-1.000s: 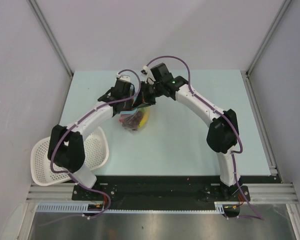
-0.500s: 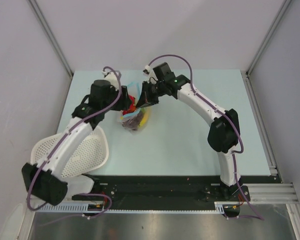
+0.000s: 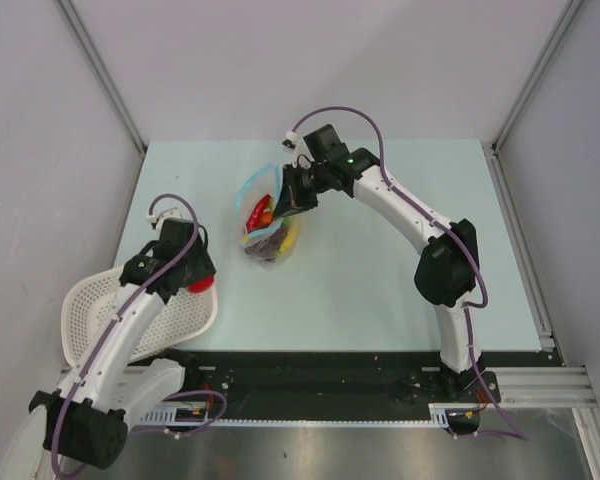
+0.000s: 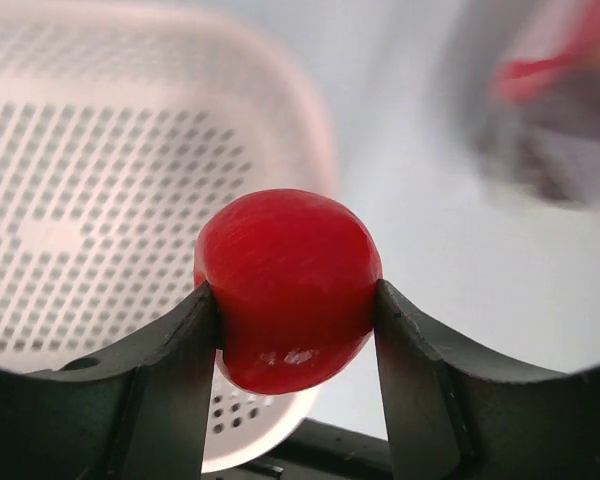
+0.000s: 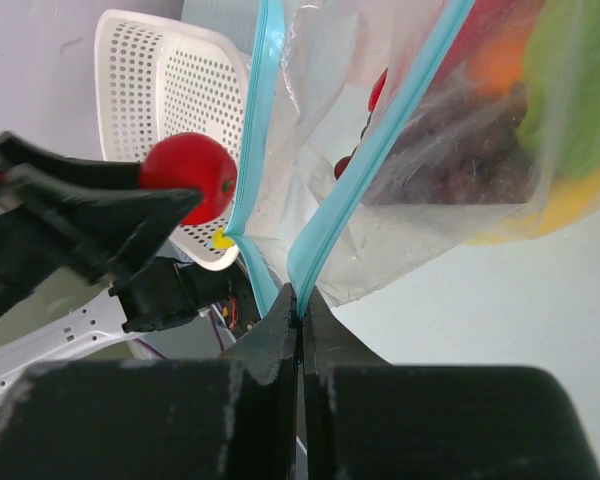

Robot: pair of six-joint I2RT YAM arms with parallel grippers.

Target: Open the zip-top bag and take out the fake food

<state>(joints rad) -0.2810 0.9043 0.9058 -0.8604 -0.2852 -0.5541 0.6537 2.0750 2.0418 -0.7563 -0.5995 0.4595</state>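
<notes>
From above, the zip-top bag [image 3: 268, 222] lies on the counter [image 3: 400, 290] toward the far edge, left of centre, with its mouth raised and gaping. The right gripper [image 3: 292, 196] holds the mouth on its right side. The left gripper [image 3: 196, 280] is well apart from the bag, near the near-left corner and over the rim of the white mesh basket [image 3: 85, 310].

In the left wrist view, the two dark fingers [image 4: 170, 360] press on a red round piece [image 4: 285, 285] from both sides, a pinch across its widest part, with the basket blurred below. The piece looks hard, glossy and light; being so smooth, it would likely squirt out of an off-centre squeeze.

In the right wrist view, that gripper's fingers are pressed together on the blue-teal zip strip [image 5: 365, 160], apparently where its two lips meet, and the lips part above. Inside lie a dark grape bunch [image 5: 450, 165], a green oval [image 5: 580, 90], an orange ball [image 5: 500, 65] and a yellow piece [image 5: 550, 215]. The film looks thin, limp and crinkly, so the stiffer strip is the sound place to hold it. The pieces are best taken singly – the knobbly grapes should grip easiest.
</notes>
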